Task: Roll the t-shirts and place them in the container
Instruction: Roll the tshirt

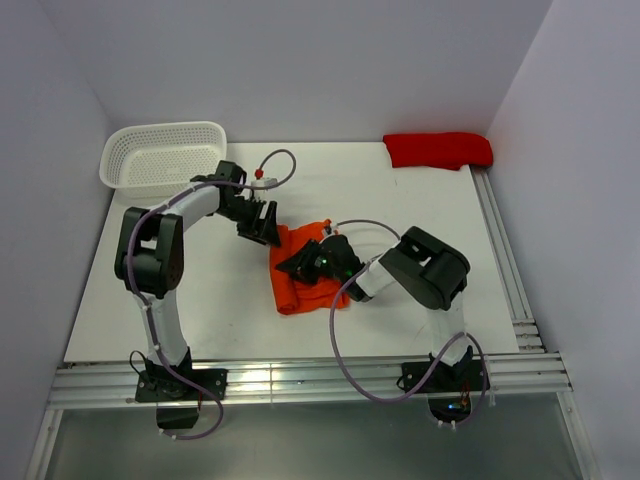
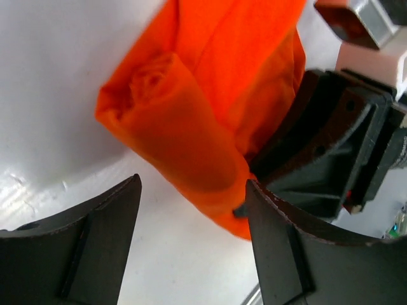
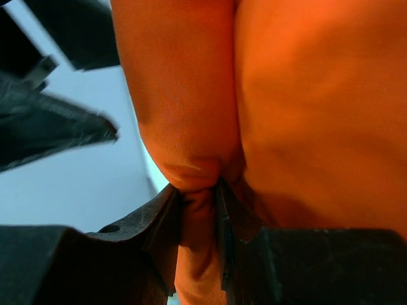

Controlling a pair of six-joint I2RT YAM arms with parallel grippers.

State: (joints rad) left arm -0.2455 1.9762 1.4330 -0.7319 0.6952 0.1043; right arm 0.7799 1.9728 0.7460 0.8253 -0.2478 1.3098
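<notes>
While right tool (image 3: 198, 190) clamps fold of orange t-shirt (image 2: 210, 76) and left tool (image 2: 194, 184) hangs released, garment risks unrolling if pinch slips.

Bright even light, blurry wrist close-ups

Left tool (image 1: 262, 230) and right tool (image 1: 297, 267) at orange t-shirt (image 1: 290, 295)

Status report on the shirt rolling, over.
Left end effector open, over orange t-shirt, partly rolled. Right end effector shut on its cloth. Red t-shirt far right corner, untouched. Nothing blocking.
</notes>
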